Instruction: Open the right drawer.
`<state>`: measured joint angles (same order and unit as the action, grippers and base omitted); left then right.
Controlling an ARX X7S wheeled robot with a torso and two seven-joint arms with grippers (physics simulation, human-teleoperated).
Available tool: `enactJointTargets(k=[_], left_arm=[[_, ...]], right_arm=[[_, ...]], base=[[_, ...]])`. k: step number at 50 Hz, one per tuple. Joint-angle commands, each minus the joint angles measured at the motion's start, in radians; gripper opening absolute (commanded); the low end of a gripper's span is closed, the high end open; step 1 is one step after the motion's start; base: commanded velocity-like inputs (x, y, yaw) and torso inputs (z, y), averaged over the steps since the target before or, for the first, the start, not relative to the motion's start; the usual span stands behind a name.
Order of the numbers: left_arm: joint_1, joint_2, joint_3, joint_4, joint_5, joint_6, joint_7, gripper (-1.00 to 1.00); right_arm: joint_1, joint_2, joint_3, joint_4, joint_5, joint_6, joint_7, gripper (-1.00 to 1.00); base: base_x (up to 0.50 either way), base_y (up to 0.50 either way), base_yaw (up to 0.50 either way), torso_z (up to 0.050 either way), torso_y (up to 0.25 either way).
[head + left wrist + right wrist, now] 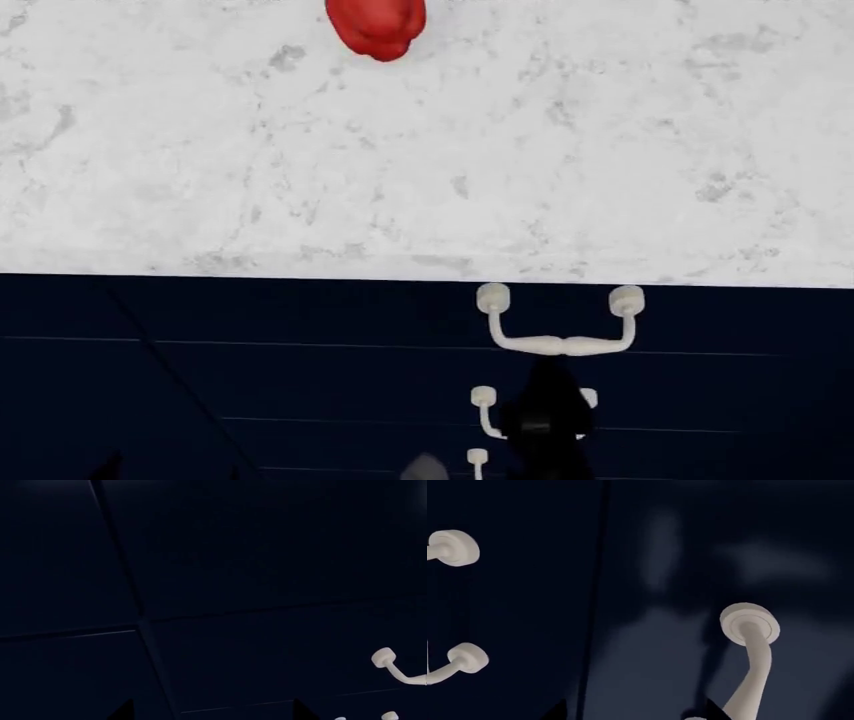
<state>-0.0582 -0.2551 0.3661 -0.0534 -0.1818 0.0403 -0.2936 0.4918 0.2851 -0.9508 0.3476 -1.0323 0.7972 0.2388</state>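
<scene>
Reaching for the pull is the step in hand, judged from the layout: the right drawer (667, 315) sits just under the marble countertop (534, 180), front flush with its neighbours, so not yet opened. Its cream bail handle (561, 335) lies at about 5 o'clock from the centre of the head view, hanging from two round knobs. A dark arm, taken to be the right gripper (545, 425), rises from 6 o'clock with its tip just below the middle of the bail, touching or nearly so; contact cannot be confirmed. In the right wrist view one knob and the curved bar of the handle (750, 655) fill the near field, with dark finger edges barely showing at the frame border. Whether those jaws are spread or clamped cannot be told. The left gripper (210, 715) shows only as two dark tips against the navy cabinet face (233, 555), apart and holding nothing, well away from the handle (397, 667). A red object (378, 25) rests on the counter at 12 o'clock, irrelevant here. Next move, as a judgement: bracket the bail at mid-span, clamp, then pull straight out toward the robot, keeping the line level so the grip does not slide off the curve.
</scene>
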Motion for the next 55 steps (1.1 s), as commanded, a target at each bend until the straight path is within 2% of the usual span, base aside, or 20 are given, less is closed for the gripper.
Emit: enactJointTargets(k=[1,17,26,43,55], left_arm=[[0.001,-0.004,0.006,0.006,-0.002,-0.004,-0.004,1.0],[-0.009,-0.005,0.016,-0.009,-0.002,-0.004,-0.006,1.0],[-0.012,-0.006,0.019,-0.014,-0.005,-0.007,-0.007,1.0],[-0.011,-0.012,0.026,-0.007,-0.007,-0.011,-0.014,1.0],[-0.014,-0.014,0.032,-0.009,-0.008,-0.01,-0.014,1.0]], right_arm=[[-0.041,0.014,-0.008,-0.055,-0.045,0.027,0.005,1.0],[-0.072,0.081,-0.024,-0.271,-0.146,0.12,-0.105,1.0],[-0.051,0.094,-0.039,-0.309,-0.194,0.141,-0.15,1.0],[-0.023,0.069,-0.023,-0.232,-0.143,0.098,-0.105,1.0],[0.047,0.023,0.001,-0.103,-0.073,0.028,-0.047,1.0]], base=[[0.0,0.0,0.0,0.0,0.0],[0.0,0.0,0.0,0.0,0.0],[0.0,0.0,0.0,0.0,0.0],[0.0,0.0,0.0,0.0,0.0],[0.0,0.0,0.0,0.0,0.0]])
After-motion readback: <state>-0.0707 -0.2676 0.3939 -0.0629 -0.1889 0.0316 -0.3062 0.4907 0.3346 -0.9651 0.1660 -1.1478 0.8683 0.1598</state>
